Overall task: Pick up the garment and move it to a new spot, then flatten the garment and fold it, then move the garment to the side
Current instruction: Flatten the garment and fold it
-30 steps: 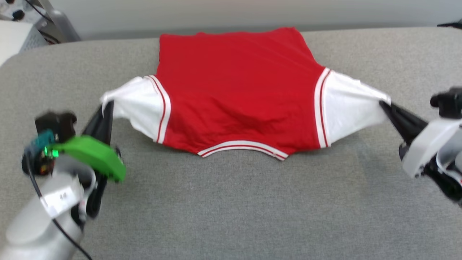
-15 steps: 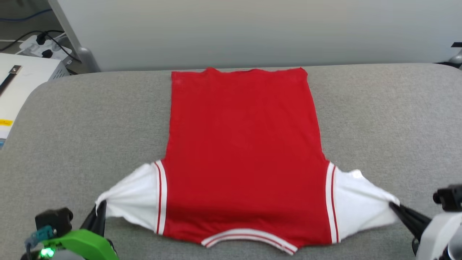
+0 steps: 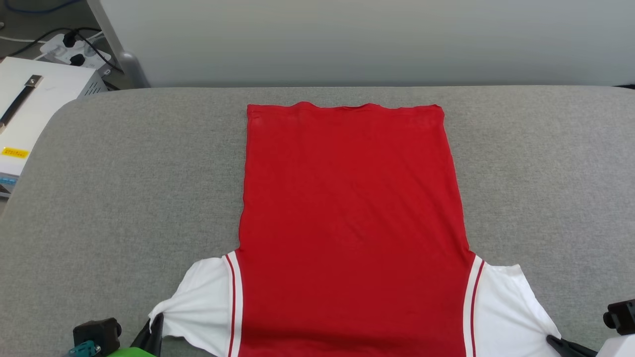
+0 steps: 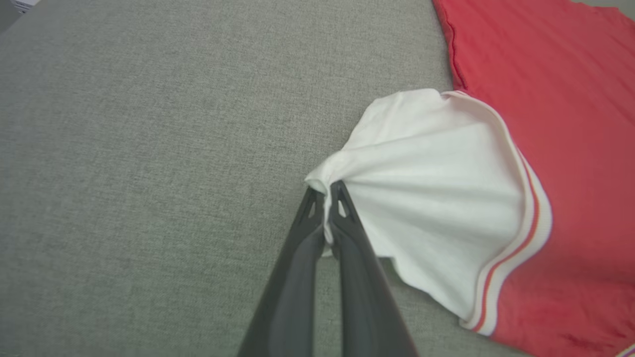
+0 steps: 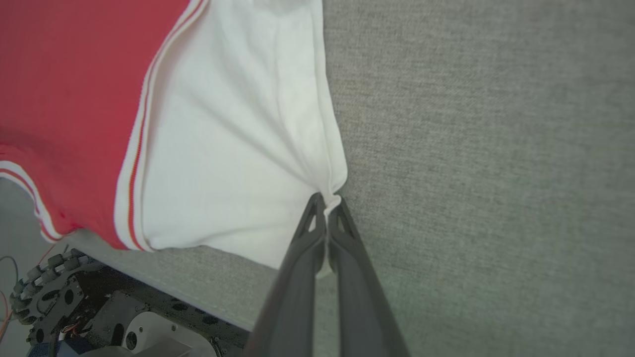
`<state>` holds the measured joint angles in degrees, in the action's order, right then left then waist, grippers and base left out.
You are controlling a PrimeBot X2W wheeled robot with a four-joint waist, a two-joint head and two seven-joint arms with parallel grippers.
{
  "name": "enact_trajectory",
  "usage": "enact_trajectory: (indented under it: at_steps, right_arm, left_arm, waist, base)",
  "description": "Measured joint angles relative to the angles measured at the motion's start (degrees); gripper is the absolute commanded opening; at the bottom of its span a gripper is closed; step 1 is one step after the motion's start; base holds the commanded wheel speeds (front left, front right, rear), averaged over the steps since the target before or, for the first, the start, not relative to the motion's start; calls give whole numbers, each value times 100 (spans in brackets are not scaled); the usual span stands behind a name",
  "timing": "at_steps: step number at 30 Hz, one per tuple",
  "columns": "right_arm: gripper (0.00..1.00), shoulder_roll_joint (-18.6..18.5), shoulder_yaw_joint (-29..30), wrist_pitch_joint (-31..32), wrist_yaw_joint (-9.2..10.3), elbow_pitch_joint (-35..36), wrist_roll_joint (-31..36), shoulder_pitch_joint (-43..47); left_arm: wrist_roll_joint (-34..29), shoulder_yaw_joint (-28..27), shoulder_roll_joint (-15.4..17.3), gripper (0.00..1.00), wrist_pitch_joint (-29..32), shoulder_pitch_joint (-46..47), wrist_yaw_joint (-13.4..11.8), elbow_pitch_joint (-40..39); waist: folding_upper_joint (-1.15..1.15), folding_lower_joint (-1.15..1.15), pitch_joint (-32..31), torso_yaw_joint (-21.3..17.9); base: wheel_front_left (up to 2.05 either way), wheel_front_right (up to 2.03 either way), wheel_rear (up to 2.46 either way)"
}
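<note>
two sleeve grips, one per arm, both look solid from here. left fingers (image 4: 317, 218) are closed tight on the bunched tip of the garment's (image 3: 347, 208) white sleeve, and the cloth fans out from the tips toward the red-and-white stripes at the seam. right fingers (image 5: 312, 223) are pinched the same way on the outer corner of the other white sleeve, with folds radiating up from the pinch.

in the head view the garment lies flat on the grey fabric tabletop (image 3: 124, 173). the red body runs from bottom centre up to upper centre of the frame, and the wavy hem lies just short of the tabletop's far edge. the sleeves are at lower left and lower right, each drawn out to a point at the dark fingers in the bottom corners. the neck end is cut off by the bottom edge. in the right wrist view i can see a striped band at the left edge, near the tabletop's near edge, with dark robot hardware (image 5: 74, 307) below it.

upper left of the head view, off the tabletop: a white box (image 3: 44, 94) with a black handle, and a power strip (image 3: 64, 44) with plugs in it.
</note>
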<state>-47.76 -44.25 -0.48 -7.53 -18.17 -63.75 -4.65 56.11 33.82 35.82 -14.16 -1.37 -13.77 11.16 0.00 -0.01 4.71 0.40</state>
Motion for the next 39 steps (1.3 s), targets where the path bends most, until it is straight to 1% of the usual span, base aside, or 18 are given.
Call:
enact_trajectory:
  at_steps: [1,2,3,5,9,13,16,18,21,23,27,28,32,35,39]
  right_arm:
    - [50,21,49,65,0,8,1,0]
    - [98,38,116,133,0,22,8,-2]
    - [100,49,196,162,0,41,35,-10]
    - [100,52,375,205,0,109,88,-43]
    - [100,-32,942,168,0,401,215,-335]
    - [100,-199,1681,152,0,722,413,-972]
    - [100,-275,2150,412,0,880,621,-1612]
    - [100,-272,2369,788,0,1003,625,-2073]
    - [100,-307,2419,1733,0,1069,731,-2846]
    - [100,-328,2331,2648,0,993,761,-3422]
    - [100,-241,2187,4089,0,606,946,-4569]
    - [100,-12,2069,5029,0,223,1131,-5286]
    - [100,360,1948,5769,0,-315,1548,-5855]
    - [100,553,1941,5914,0,-654,1852,-6069]
    - [100,721,1938,5859,0,-1009,2049,-6078]
  left_arm:
    - [-21,4,-13,0,0,25,14,5]
    - [-44,11,-23,0,0,65,27,5]
    - [-77,14,-36,0,0,110,44,4]
    - [-131,20,-74,0,-1,214,52,-7]
    - [-296,15,-158,0,-13,440,69,-123]
    - [-511,-9,-210,0,-44,666,65,-313]
    - [-693,-24,-279,0,-48,872,37,-490]
    - [-812,-31,-341,0,-51,1005,33,-622]
    - [-977,-20,-431,0,-51,1222,12,-788]
    - [-1148,-13,-516,0,-51,1365,4,-876]
    - [-1343,-23,-720,0,-51,1589,-10,-1035]
    - [-1543,-62,-871,0,-51,1727,-7,-1144]
    - [-1730,-123,-1058,0,-52,1817,1,-1257]
    - [-1874,-157,-1173,0,-51,1847,43,-1305]
    - [-1953,-226,-1304,0,-51,1873,98,-1301]
  waist:
    - [0,0,18,3]
    - [0,0,44,8]
    - [0,0,70,15]
    - [0,0,122,32]
    - [0,0,262,90]
    - [0,0,465,169]
    - [0,0,657,247]
    - [0,0,801,307]
    - [0,0,1053,414]
    - [0,0,1248,502]
    - [0,0,1625,693]
    - [0,1,1905,848]
    - [0,1,2252,1072]
    - [0,1,2486,1238]
    - [0,1,2753,1460]
  base:
    - [0,0,0]
    - [0,0,0]
    - [0,0,0]
    - [0,0,0]
    - [0,0,0]
    - [0,0,0]
    - [0,0,0]
    - [0,0,0]
    - [0,0,0]
    - [0,0,0]
    - [0,0,0]
    - [0,0,0]
    - [0,0,0]
    - [0,0,0]
    - [0,0,0]
